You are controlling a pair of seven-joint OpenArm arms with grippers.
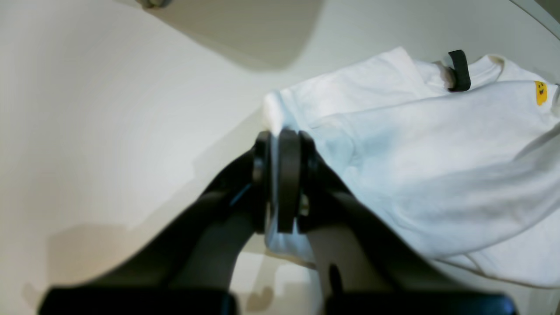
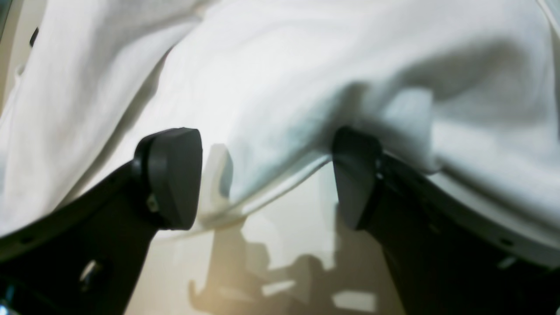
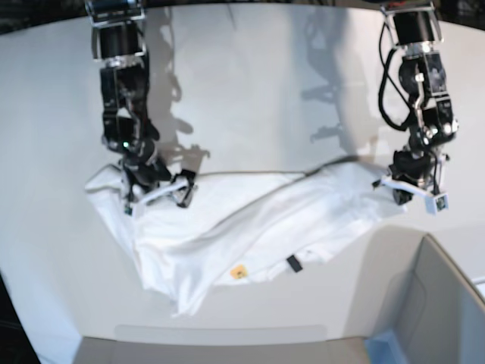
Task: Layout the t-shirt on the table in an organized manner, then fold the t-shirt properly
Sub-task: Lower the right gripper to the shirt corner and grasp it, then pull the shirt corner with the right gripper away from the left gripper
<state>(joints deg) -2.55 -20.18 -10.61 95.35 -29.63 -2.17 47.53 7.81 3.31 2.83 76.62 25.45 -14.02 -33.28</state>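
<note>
**T-shirt spread loosely between two claws on the white tabletop**

The white t-shirt (image 3: 250, 220) lies crumpled across the middle of the tabletop (image 3: 250, 91), stretched in a rough band from one arm to the other, with a lobe of cloth sagging toward the near edge. The fabric is wrinkled and partly doubled over itself; the printed graphic does not show. A small black tag (image 3: 294, 263) and a small yellow-orange label (image 3: 239, 271) sit near the lower hem of the heap, a little apart from each other. In the left wrist view the same tag (image 1: 458, 70) stands as a dark loop by the neckline, and the label (image 1: 541, 92) lies on the cloth toward the frame's right edge.

The left claw (image 1: 282, 140), on the right of the base view, is pinched nearly closed on a fold at the shirt's edge; cloth shows between its dark pads and below them. The gripped corner is raised well clear of the tabletop.

The right claw (image 2: 267, 175), on the left of the base view, stands wide. Its two black fingertips (image 2: 173, 175) straddle a hem of the shirt, one tip on top of the cloth, the other tucked under a drooping fold. The bare tabletop is visible beneath the hem.

A grey box-like corner piece (image 3: 432, 303) occupies the near right of the base view, clear of the shirt.
</note>
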